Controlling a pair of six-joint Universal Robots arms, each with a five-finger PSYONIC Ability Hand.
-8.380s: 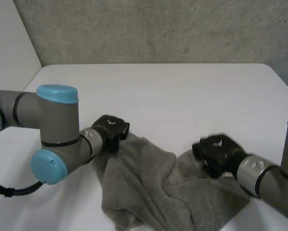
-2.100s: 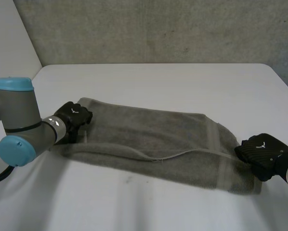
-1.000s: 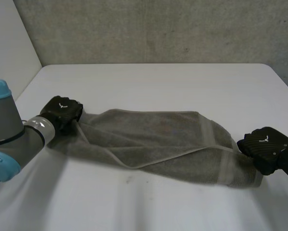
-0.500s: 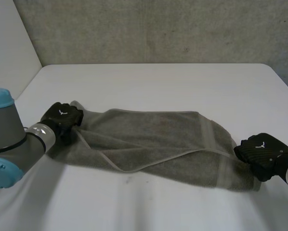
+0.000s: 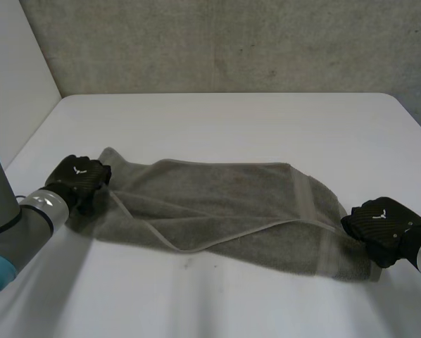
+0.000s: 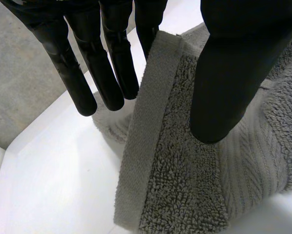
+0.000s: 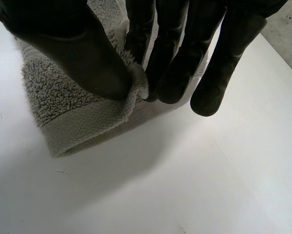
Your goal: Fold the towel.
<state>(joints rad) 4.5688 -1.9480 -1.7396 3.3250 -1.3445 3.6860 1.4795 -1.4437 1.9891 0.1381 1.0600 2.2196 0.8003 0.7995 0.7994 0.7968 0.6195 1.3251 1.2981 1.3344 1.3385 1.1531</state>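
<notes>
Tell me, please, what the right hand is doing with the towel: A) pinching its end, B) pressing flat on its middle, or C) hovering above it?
A: in the right wrist view the right hand pinches a fold at the end of the towel between thumb and fingers.

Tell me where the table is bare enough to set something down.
Free: the broad strip of white table between the grey terry towel and the far wall, and the near strip in front of the towel. Crowded: the towel's ends, where the left hand and right hand grip it.
</notes>
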